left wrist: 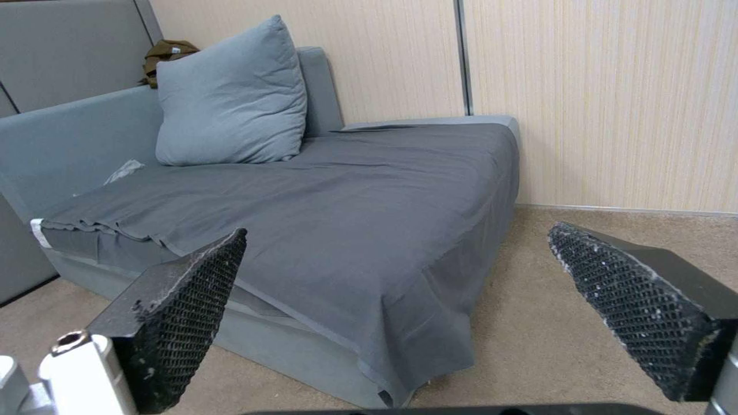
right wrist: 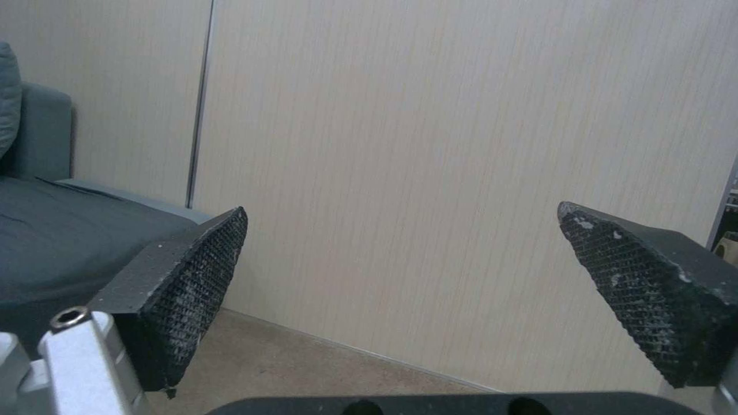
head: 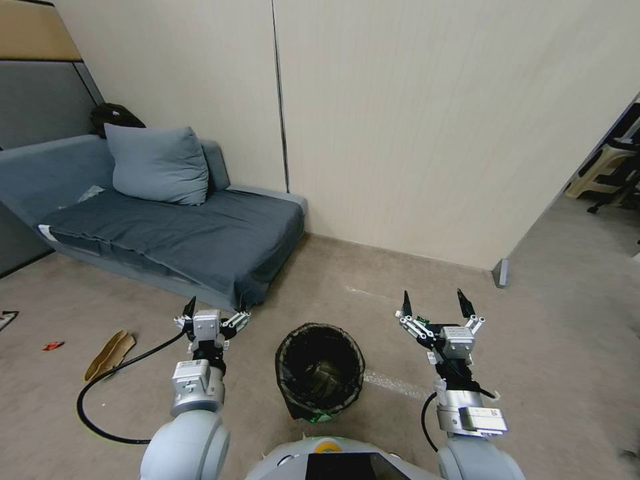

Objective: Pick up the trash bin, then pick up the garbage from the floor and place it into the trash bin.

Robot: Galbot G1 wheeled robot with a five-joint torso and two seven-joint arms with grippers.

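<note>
- Nearest the head camera: robot's own white torso top (head: 327, 460) at the lower edge, with both arms reaching forward on either side.
- Just ahead, standing upright on the beige carpet (head: 547, 347): trash bin (head: 320, 373), black bag folded over its rim, something crumpled lying inside.
- Left of the bin, apart from it: left gripper (head: 215, 313), fingers spread wide, grasping nothing, hanging above the floor near the sofa corner.
- Right of the bin, also apart: right gripper (head: 433, 305), fingers equally spread, empty, raised toward the wall panels (head: 427, 133).
- On the floor well left of the bin: tan curled piece (head: 110, 353) and, farther left, small red scrap (head: 53, 345) of garbage.
- Black cable (head: 100, 393) looping across the carpet beside the left arm.
- Behind: grey sofa (head: 200, 247) under a draped sheet, grey cushion (head: 157, 165) propped at its back.
- Left wrist view: mesh-faced fingertips (left wrist: 188, 311) framing the sofa.
</note>
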